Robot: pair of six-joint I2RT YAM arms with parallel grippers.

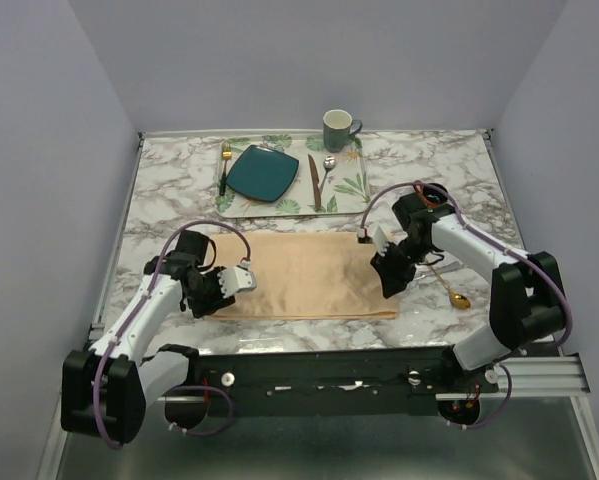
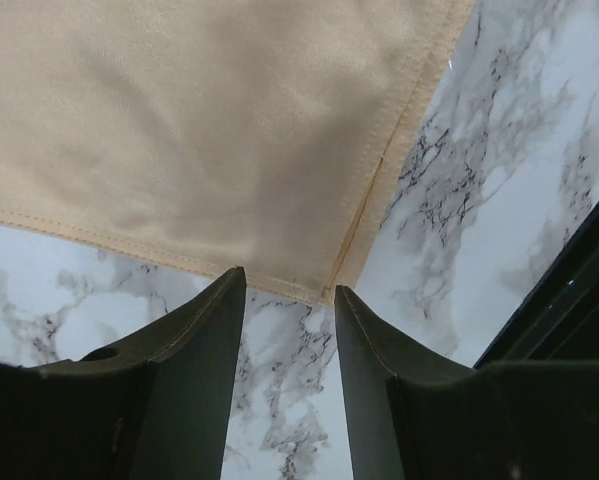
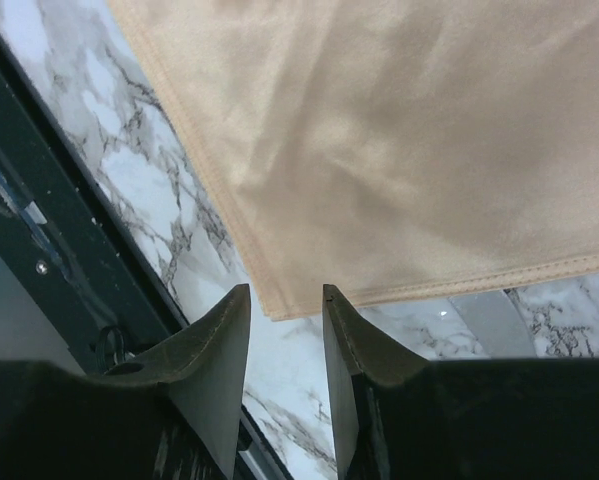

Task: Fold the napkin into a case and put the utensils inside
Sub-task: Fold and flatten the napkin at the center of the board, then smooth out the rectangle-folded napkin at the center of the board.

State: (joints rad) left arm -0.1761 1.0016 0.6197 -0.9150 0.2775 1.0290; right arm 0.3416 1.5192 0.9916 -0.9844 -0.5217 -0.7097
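My left gripper [image 2: 289, 287] and right gripper [image 3: 286, 290] stand open; the soft, limp napkin [image 1: 304, 275] is best pinched at its near corners.

From above, the left gripper [image 1: 249, 282] and its wrist cover a stretch of the napkin [image 1: 304, 275] along its left hem, and the right gripper [image 1: 390, 288] covers part of the right hem; both wrist cameras cut the cloth off at the top of their pictures; the knife [image 3: 489, 320] shows whole in the top view, on the tray beyond the napkin; the spoon [image 1: 454, 293] by the table's right edge loses its handle under the right arm.
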